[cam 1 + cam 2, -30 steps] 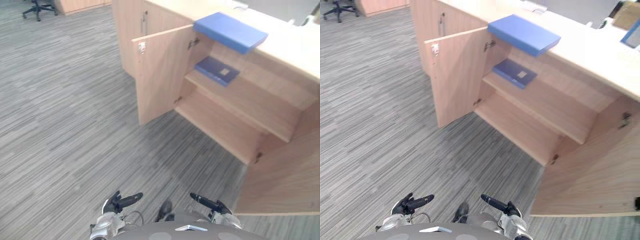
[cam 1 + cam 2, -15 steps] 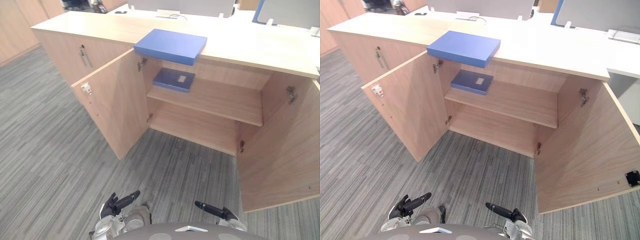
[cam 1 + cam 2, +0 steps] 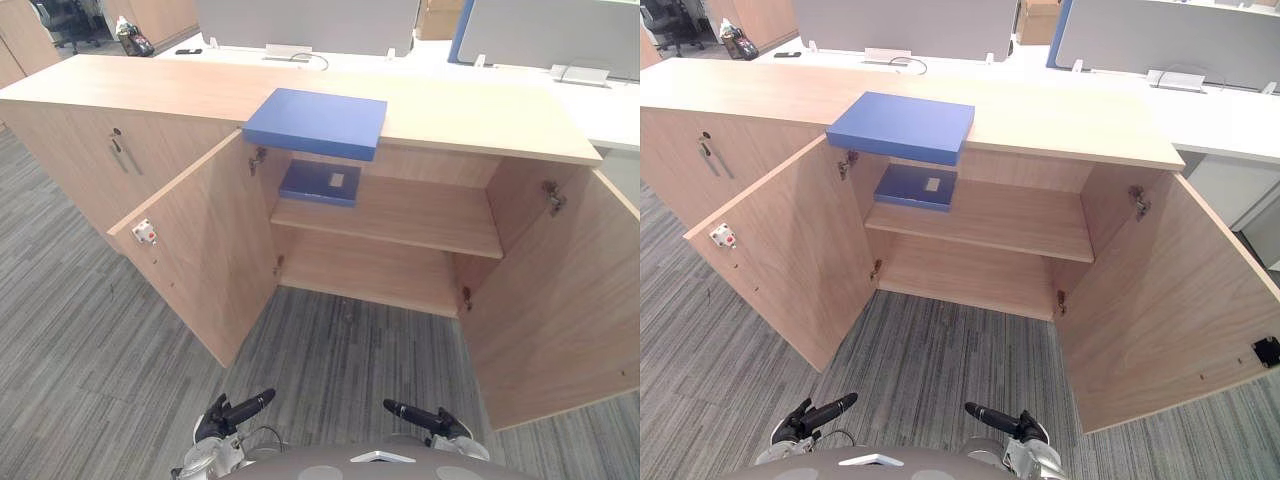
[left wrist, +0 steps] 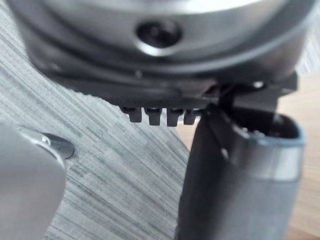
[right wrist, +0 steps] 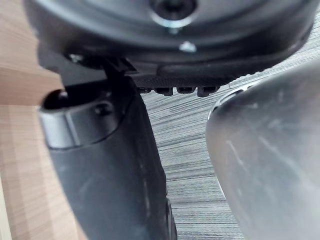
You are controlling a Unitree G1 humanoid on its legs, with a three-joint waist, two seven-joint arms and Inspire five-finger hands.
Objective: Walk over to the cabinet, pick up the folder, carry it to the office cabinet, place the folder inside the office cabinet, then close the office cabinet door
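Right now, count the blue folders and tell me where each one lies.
2. The light blue folder lies on the cabinet top, overhanging its front edge. The dark blue folder lies on the upper shelf inside. The closed door at left could hide more.

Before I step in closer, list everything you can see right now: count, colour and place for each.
top folder: one, bright blue, flat on the cabinet top, overhanging its front edge
shelf folder: one, darker blue, left end of the upper shelf inside
cabinet: one, light wood, straight ahead
open doors: two, light wood, swung out to the left and right
closed door: one, light wood with a metal handle, left of the open bay
partition screens: two, grey, behind the cabinet
office chair: one, black, far left
carpet: grey, striped
left hand: dark, fingers straight, empty, low over the carpet
right hand: dark, fingers straight, empty
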